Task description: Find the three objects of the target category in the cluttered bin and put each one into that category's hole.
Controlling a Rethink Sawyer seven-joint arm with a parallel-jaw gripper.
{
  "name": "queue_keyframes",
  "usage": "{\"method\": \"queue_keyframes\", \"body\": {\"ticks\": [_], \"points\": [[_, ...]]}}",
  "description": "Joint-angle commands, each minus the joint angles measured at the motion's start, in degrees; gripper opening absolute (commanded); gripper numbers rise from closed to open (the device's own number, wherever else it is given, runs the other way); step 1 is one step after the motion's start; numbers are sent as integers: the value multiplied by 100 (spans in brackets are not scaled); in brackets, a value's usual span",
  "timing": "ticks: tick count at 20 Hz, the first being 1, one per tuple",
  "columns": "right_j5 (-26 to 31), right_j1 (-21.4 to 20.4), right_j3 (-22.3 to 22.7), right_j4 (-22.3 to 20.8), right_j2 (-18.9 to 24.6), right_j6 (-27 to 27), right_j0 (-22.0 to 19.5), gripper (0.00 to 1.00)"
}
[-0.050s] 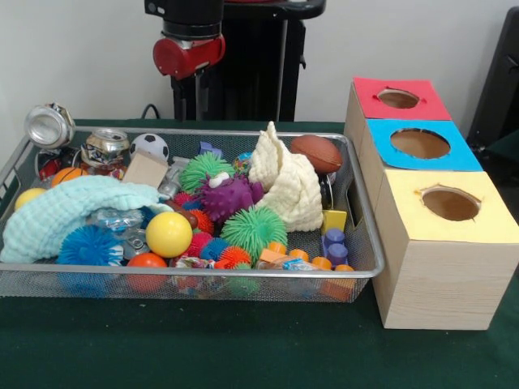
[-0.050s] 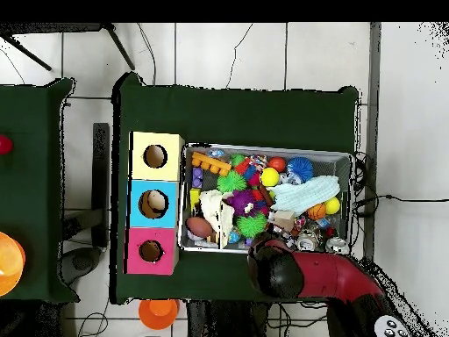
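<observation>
Behind bin [image 1: 366, 263] far rim, arm [image 1: 188, 55] raised

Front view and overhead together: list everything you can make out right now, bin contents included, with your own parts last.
Wire mesh bin: one, silver, on the green table.
Wooden boxes with holes: three; red top, blue top, yellow top, in a row beside the bin.
Yellow balls: two, bin front and left end.
Spiky balls: several; green, purple, blue.
Toy football: one, brown, far corner.
Soccer ball: one, black and white.
Cloths: light blue, cream.
Crushed cans: at least two, silver.
Arm: red and black, behind the bin; claw state unclear.
</observation>
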Motion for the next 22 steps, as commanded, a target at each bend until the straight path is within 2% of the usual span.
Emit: {"method": "queue_keyframes", "body": {"ticks": [1,10,14,17,22], "points": [[-30,271,-259,-123,561,547,-257,100],[-317,280,-578,-401,450,572,-156,100],[-238,420,-556,-249,656,590,-299,100],[-288,502,-348,-31,982,643,-593,100],[-424,718,-282,-84,1165,711,-790,100]]}}
